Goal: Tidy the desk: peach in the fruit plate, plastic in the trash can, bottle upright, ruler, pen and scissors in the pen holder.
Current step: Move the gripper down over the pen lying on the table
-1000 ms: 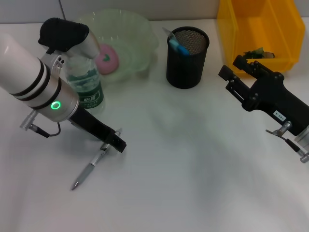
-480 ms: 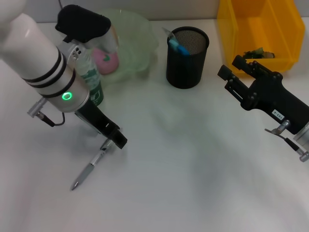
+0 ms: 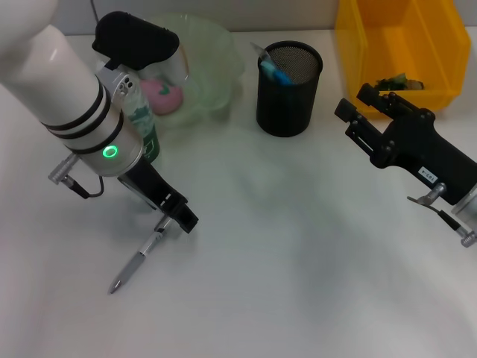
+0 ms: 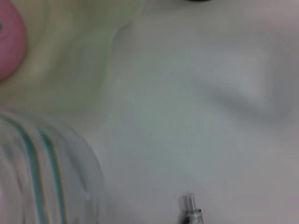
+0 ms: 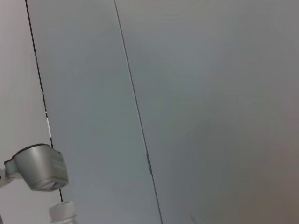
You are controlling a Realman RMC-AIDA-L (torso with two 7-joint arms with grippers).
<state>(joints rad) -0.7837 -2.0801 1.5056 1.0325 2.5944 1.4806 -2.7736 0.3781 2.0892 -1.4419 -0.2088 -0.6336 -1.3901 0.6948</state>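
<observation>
Reaching down from the upper left of the head view, the left arm puts its left gripper [image 3: 177,217] low over the white desk [image 3: 298,261], right at the upper end of the pen [image 3: 136,261]. That pen lies flat in the lower left, slanted, its tip toward the bottom left corner. Whether the fingers are parted or clenched cannot be told here; the left wrist view shows only the pen's end [image 4: 190,212] at its bottom edge.

Behind the arm's forearm stands the bottle [image 3: 141,130], upright, partly hidden, its green label showing. Above it, in the upper left, sits the pale green fruit plate [image 3: 216,60] with the pink peach [image 3: 165,95] inside it.

At the upper centre stands the black mesh pen holder [image 3: 289,88], with a blue-tipped item [image 3: 270,66] leaning out over its left rim.

In the upper right is the yellow trash can [image 3: 402,45], with dark scraps of plastic [image 3: 399,82] in it. Just below it, at mid right, the right gripper [image 3: 356,112] hovers off the desk, fingers apart and grasping nothing.
</observation>
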